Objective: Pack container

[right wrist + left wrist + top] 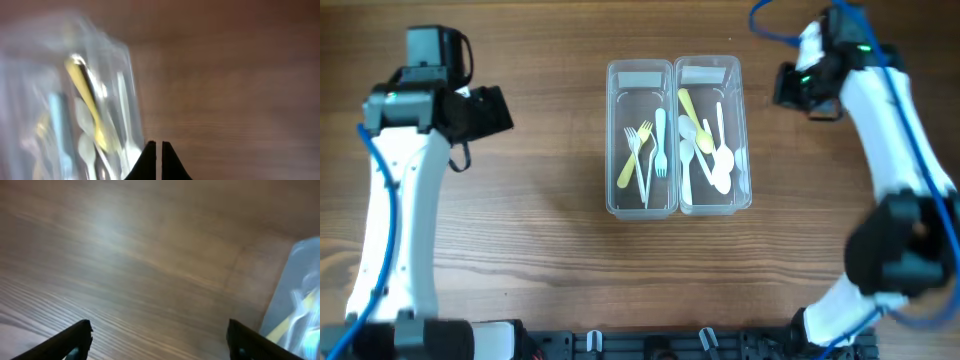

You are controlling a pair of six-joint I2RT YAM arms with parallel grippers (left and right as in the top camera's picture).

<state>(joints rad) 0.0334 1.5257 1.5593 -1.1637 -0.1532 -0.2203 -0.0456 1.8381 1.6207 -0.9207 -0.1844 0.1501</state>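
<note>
Clear plastic, two containers touching side by side mid-table (540,200). Left container (641,100) holds forks (646,150); right container (740,120) holds spoons (705,145). Left gripper (160,327) hangs well apart to their left, jaws spread wide, empty. Right gripper (159,145) is near the right container's far end, jaws pressed together, gripping nothing

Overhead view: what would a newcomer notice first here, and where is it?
Two clear containers sit side by side at the centre of the table: the left container holds forks, the right container spoons. Out to either side, the left gripper is open and the right gripper shut.
</note>
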